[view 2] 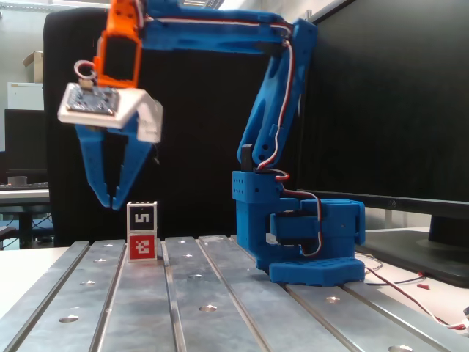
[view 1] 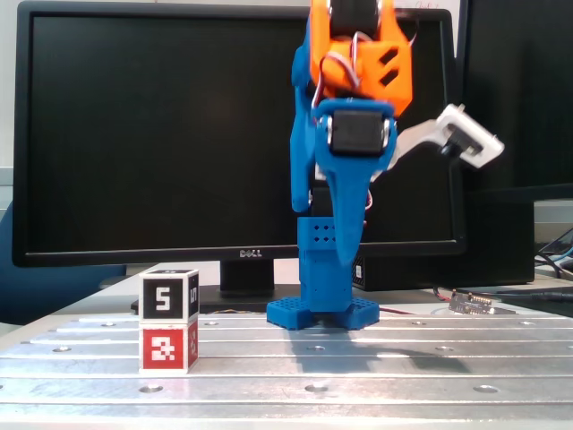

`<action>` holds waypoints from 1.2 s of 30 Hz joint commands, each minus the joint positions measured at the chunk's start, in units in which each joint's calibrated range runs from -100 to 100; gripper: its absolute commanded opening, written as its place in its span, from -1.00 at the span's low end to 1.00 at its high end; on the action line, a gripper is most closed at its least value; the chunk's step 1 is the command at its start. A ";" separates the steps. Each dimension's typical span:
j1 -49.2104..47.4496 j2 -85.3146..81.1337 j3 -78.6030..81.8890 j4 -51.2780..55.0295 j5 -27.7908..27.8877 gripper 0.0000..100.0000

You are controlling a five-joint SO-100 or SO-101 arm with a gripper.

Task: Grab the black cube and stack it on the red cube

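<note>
The black cube (view 1: pixel 167 296) with a white 5 rests squarely on top of the red cube (view 1: pixel 167 348) at the front left of the metal table (view 1: pixel 358 358). The stack also shows in the other fixed view, black cube (view 2: pixel 142 217) on red cube (view 2: pixel 142 248). My gripper (view 2: pixel 113 203) hangs tips-down, its blue fingers meeting at the tips, empty, and apart from the stack. In that view its tips are just left of the black cube's top. In the front fixed view the gripper (view 1: pixel 344 262) hangs in front of the arm's base, well right of the stack.
The blue arm base (view 2: pixel 308 257) stands mid-table. A Dell monitor (view 1: pixel 161 134) fills the background. A small circuit board (view 1: pixel 472 305) and wires (view 2: pixel 418 293) lie by the base. The table has long slots and bolt holes.
</note>
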State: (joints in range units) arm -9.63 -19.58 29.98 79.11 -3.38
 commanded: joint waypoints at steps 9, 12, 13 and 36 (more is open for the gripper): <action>0.36 -23.45 23.79 -6.56 -0.14 -0.98; 1.84 -28.71 27.87 -7.84 -0.14 -0.98; 2.65 -29.88 28.68 -8.61 -0.14 -0.98; 5.09 -61.71 57.17 -18.28 -0.09 -0.98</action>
State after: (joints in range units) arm -4.74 -77.25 85.24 61.07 -3.28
